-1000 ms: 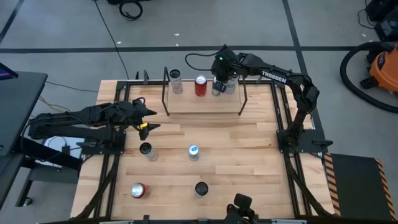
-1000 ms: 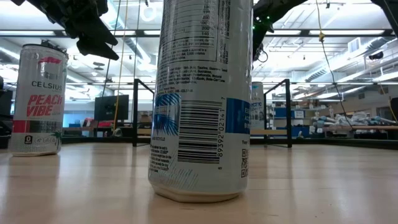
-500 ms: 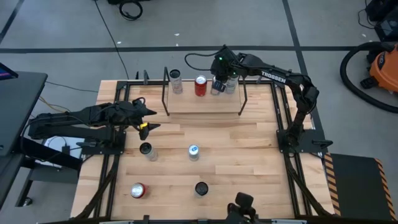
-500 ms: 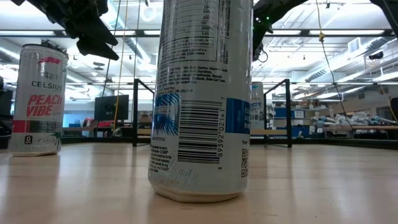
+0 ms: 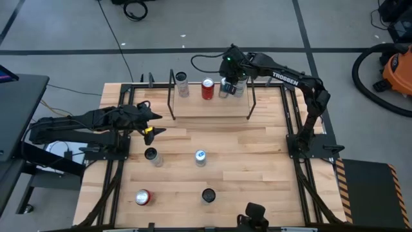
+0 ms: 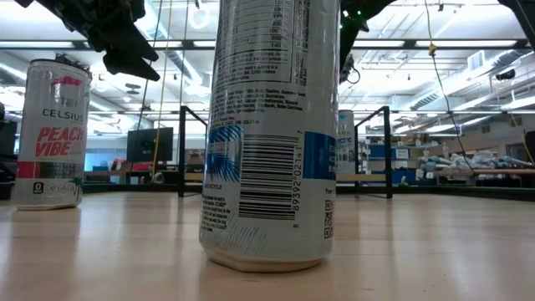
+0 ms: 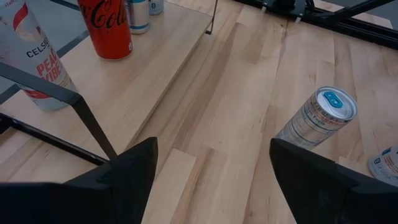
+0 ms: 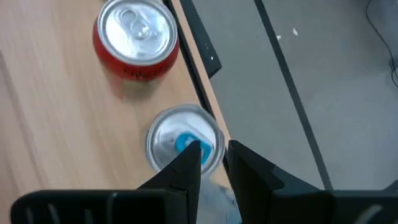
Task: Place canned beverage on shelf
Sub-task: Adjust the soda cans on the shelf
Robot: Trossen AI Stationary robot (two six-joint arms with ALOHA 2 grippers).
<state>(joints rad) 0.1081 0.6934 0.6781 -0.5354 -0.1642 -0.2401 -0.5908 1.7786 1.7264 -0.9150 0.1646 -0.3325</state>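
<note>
can (image 8: pixel 184 142): on shelf (image 5: pixel 212 106), beside red can (image 5: pixel 207 89); rigid, slick, light; grasp mid-body. right gripper (image 8: pixel 213 163) nearly closed above it, empty.

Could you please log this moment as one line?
right pincer: shut, over shelf by blue-tab can | left pincer: open, waiting left
</note>
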